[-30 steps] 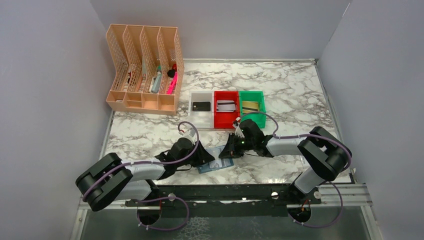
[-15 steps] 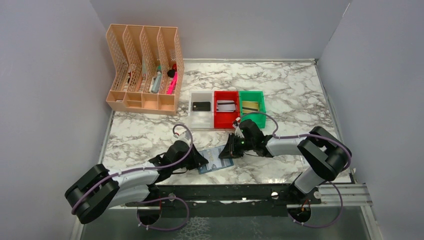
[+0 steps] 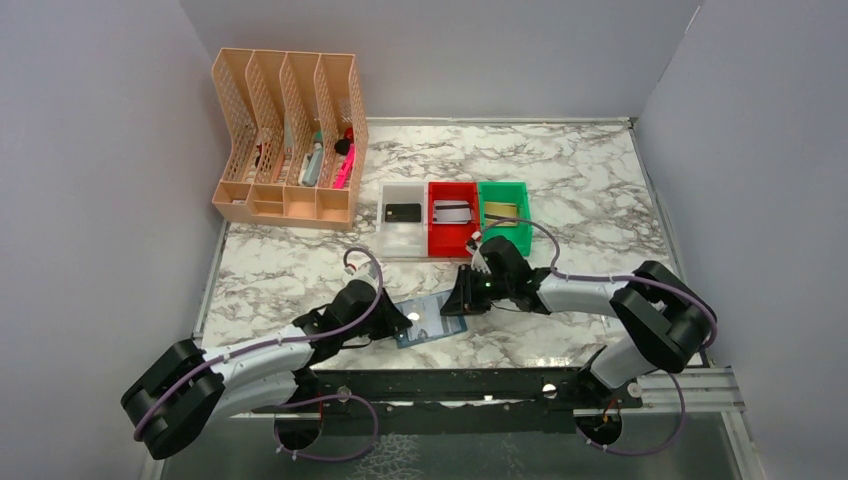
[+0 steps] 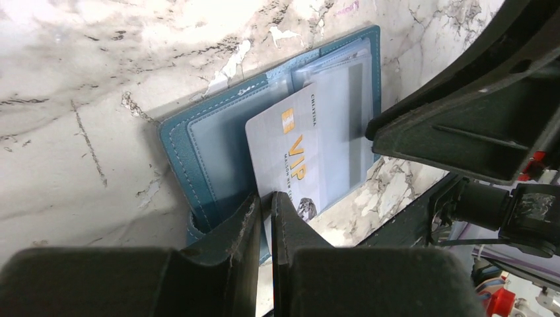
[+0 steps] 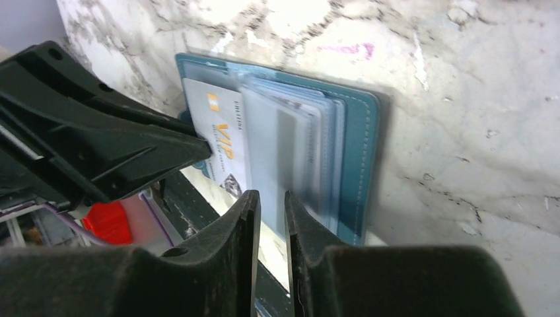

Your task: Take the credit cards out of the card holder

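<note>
Status: card holder (image 4: pixel 211 142) lies open and flat on the marble table (image 4: pixel 79 79), directly between the two grippers, which point at each other across it.

On the left gripper (image 4: pixel 265 198) the jaws are all but pressed together, pinching the near edge of a silver card (image 4: pixel 297 155) marked VIP. The card runs straight ahead from the fingertips across the holder's inner face. Its far end lies uncovered beside the clear pockets (image 4: pixel 347 112) on the side nearest the opposite tool.

On the right gripper (image 5: pixel 271 197) the jaws stand a narrow slit apart, with the tips at the holder's pocket edge. The wrist view is blurred there, so it cannot be told whether a pocket leaf sits in the slit. Its tip is a little way from the left tip, over the clear pockets.

Beyond both grippers, away from the arm bases, three bins stand side by side, closest to the right tool:
- white bin (image 3: pixel 400 240) holds a black card (image 3: pixel 403 212)
- red bin (image 3: pixel 450 240) holds a grey card (image 3: pixel 452 211)
- green bin (image 3: pixel 503 190) holds a gold card (image 3: pixel 501 212)

A peach file rack (image 3: pixel 290 140) stands farther out, beyond the left gripper and off to its left.
</note>
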Controlling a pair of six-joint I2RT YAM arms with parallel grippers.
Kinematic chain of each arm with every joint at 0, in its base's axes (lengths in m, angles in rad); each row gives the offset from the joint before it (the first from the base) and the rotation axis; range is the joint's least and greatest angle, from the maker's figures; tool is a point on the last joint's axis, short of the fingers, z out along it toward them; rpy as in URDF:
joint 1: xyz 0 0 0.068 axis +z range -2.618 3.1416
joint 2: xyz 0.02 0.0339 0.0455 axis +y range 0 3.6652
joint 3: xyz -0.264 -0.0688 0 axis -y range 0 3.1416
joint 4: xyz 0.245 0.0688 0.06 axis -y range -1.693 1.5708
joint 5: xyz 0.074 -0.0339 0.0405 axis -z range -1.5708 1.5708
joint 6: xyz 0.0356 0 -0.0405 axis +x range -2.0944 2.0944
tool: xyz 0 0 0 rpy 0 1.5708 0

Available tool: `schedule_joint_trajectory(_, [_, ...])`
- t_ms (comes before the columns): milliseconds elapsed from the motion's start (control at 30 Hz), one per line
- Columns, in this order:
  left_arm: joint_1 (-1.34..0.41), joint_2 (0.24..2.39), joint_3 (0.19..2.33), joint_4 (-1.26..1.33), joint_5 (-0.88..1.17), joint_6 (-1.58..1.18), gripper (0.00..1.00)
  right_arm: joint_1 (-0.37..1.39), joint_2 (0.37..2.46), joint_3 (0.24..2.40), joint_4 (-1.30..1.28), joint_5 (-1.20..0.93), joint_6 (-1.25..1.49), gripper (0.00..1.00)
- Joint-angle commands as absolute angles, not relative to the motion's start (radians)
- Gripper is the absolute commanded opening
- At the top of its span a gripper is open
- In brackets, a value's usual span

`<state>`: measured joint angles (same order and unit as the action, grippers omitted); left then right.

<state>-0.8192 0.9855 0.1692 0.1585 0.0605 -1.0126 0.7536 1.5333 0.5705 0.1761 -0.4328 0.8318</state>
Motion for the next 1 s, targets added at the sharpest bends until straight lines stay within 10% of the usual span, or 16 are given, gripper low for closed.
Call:
schedule_joint_trajectory(0, [-0.813,0.984,0.197,0.092,0.042,-0.968,0.13,0.760,1.489,0.613,0.166,-0.481,0.770,0.28])
schedule_joint_trajectory(967, [-0.809,1.060,0.187,0.317,0.186,-0.974,0.34,0.802,1.736,0.565,0.250,-0.486,0.880,0.25])
